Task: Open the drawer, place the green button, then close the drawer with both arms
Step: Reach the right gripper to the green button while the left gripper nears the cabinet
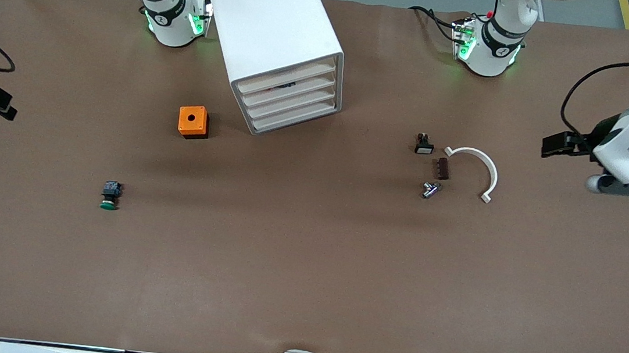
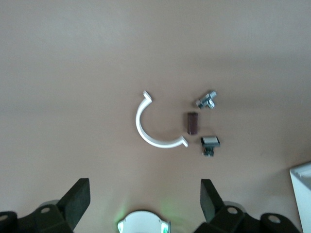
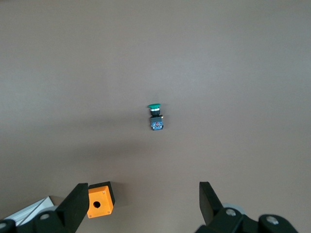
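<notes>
I see the white cabinet [image 1: 281,44] standing on the brown table [image 1: 305,269], and its bottom drawer [image 1: 297,121] looks shut, though I can't be sure from up here. The green button [image 1: 110,196] lies on its side on the table, nearer the front camera than the orange box [image 1: 193,121] and toward the right arm's end. My right gripper [image 3: 141,204] hangs high over that end, fingers wide apart, holding nothing. My left gripper [image 2: 145,201] is up over the other end (near the white curved piece [image 1: 476,169]), open wide and empty too.
</notes>
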Controlling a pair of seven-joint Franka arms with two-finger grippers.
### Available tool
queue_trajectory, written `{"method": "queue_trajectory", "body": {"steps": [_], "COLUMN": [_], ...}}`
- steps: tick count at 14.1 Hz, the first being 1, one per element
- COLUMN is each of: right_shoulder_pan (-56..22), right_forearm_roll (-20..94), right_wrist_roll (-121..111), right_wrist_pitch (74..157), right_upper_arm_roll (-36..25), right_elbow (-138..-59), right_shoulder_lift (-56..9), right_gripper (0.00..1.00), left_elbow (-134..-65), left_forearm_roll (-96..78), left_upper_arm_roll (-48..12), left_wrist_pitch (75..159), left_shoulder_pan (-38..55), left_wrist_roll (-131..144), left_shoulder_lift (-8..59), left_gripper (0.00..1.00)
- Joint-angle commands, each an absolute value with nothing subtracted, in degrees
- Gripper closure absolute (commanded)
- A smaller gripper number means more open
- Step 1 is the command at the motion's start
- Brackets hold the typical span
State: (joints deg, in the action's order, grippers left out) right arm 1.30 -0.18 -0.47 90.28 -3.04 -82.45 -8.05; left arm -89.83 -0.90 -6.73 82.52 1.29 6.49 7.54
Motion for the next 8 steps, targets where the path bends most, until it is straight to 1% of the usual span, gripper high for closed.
{"method": "queue_trajectory", "body": {"steps": [1, 3, 7, 8], "right_shoulder_pan": [1.8, 3.2, 3.4, 3.2], "right_forearm_roll": [-0.2, -0.3, -0.4, -1.0], "right_wrist_roll": [-0.6, -1.1, -1.4, -1.7], "right_wrist_pitch": [92.5, 96.0, 109.5, 111.4], "right_upper_arm_roll": [-3.2, -3.2, -3.2, -3.3], "right_elbow": [-82.4, -84.3, -91.7, -92.1], "right_shoulder_lift": [-14.4, -18.4, -22.4, -23.8], "right_gripper": [0.00, 0.00, 0.00, 0.00], "left_elbow": [-88.8, -88.8, -88.7, -88.7], "left_forearm_roll": [-2.5, -4.6, -10.7, -13.2], "left_upper_arm_roll": [-7.6, -7.6, -10.0, -10.6], "left_wrist_pitch": [79.5, 78.4, 77.4, 77.4], "left_shoulder_pan": [3.2, 3.7, 4.5, 4.5], "left_wrist_roll": [8.1, 7.8, 7.5, 6.9], "left_shoulder_lift": [9.7, 12.5, 16.9, 17.8], "left_gripper": [0.00, 0.00, 0.00, 0.00]}}
